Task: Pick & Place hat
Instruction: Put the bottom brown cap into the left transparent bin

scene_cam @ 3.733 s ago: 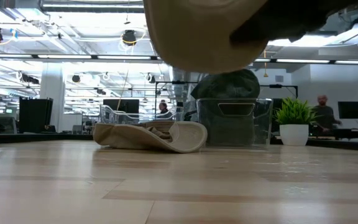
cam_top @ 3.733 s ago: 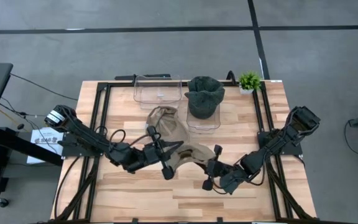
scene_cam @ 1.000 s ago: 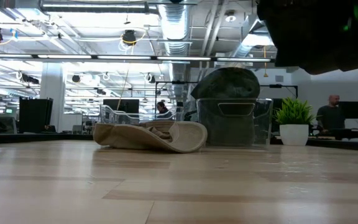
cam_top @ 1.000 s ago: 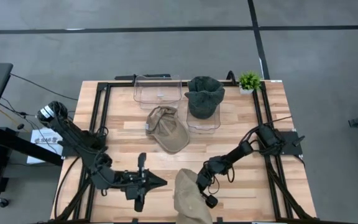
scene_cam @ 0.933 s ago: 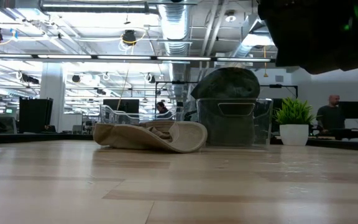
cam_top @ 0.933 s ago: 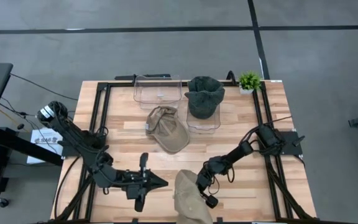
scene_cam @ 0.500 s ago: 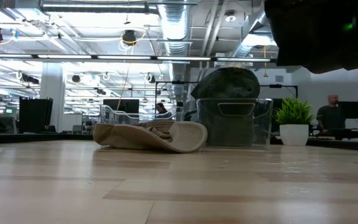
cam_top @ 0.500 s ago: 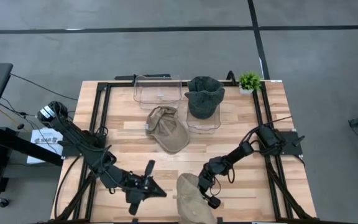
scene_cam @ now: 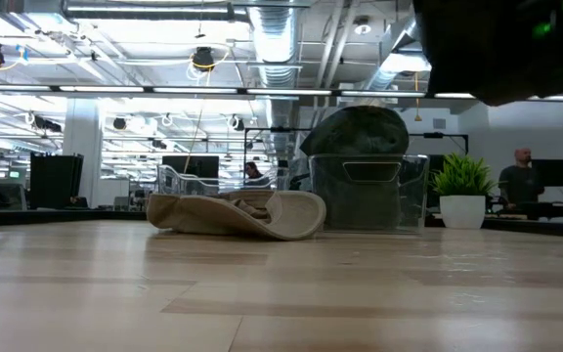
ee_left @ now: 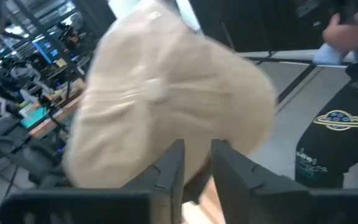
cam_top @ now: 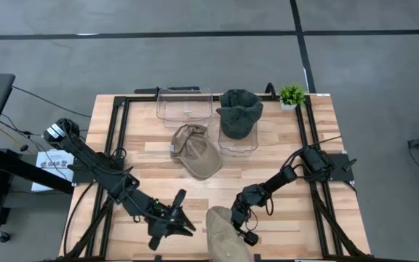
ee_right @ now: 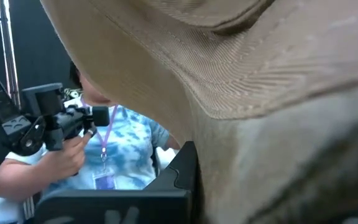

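Observation:
A tan hat [cam_top: 222,234] is up in the air over the table's near edge, with my right gripper [cam_top: 237,220] shut on it. It fills the right wrist view [ee_right: 260,93]. My left gripper [cam_top: 188,224] sits just left of that hat and points at it. Its fingers [ee_left: 169,168] show a narrow gap and stop short of the hat's crown [ee_left: 166,93]. A second tan hat [cam_top: 197,149] lies flat on the table's middle. A dark green hat [cam_top: 238,115] sits in a clear bin [cam_top: 237,144]. My right gripper holds the tan hat by the side facing the table's right [cam_top: 230,218]. The fingers come slanting from the far right. The cloth covers them in the right wrist view, so the exact part and number of layers cannot be told. The hat is lifted clear of the table.
An empty clear bin [cam_top: 184,105] stands at the far edge beside the one with the green hat. A small potted plant [cam_top: 292,94] stands at the far right corner. A black frame [cam_top: 122,124] runs round the tabletop. A person [ee_right: 104,149] is near the table's near edge.
My left gripper has shifted and swung its tip toward the near edge, so it now points at the held hat. My right gripper and the tan hat have stayed almost where they were.

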Motion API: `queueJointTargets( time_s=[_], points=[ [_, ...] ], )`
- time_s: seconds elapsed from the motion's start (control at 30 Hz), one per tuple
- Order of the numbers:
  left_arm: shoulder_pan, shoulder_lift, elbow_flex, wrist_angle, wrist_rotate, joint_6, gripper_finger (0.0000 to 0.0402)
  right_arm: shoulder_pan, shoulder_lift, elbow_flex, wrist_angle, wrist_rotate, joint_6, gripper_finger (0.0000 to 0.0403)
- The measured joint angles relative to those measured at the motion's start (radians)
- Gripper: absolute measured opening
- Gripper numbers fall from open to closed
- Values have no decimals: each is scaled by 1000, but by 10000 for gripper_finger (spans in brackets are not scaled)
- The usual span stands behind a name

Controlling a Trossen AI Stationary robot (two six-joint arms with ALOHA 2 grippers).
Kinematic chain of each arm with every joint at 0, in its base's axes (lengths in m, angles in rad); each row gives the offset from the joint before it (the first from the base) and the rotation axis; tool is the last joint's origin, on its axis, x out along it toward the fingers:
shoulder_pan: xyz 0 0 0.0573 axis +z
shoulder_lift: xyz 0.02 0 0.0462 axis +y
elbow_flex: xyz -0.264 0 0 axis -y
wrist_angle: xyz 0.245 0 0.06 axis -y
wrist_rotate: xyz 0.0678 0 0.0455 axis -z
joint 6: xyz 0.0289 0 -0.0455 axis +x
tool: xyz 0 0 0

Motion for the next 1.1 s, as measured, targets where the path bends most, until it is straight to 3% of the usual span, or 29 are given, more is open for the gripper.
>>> queueJointTargets(
  time_s=[0.23, 0.57, 1.1],
  points=[
    [66, 0, 0, 2, 30, 1, 120, 5, 0, 64, -141, -16, -13, 8],
    [80, 0, 0, 8, 195, 4, 127, 6, 0, 76, -143, -21, -36, 9],
    [129, 87, 0, 151, 195, 27, 127, -8, 0, 76, -136, -13, -37, 9]
  ],
)
